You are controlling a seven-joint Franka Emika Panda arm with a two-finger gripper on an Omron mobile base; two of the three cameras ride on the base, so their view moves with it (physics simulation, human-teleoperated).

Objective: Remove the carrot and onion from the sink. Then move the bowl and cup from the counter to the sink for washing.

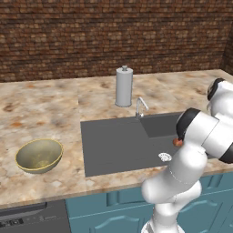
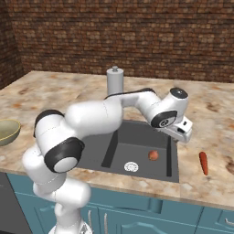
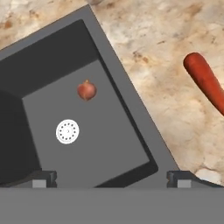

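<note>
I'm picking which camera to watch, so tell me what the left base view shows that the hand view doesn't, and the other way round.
Left base view: the whole bowl on the counter left of the sink, the faucet, a grey cylinder behind it, the brick wall and the teal cabinets.

Hand view: the carrot lying on the counter beside the sink, already out of it, and the open fingers at the bottom edge.

Both: the sink, its white drain and the onion in the basin, half hidden behind the arm in the base view.
</note>
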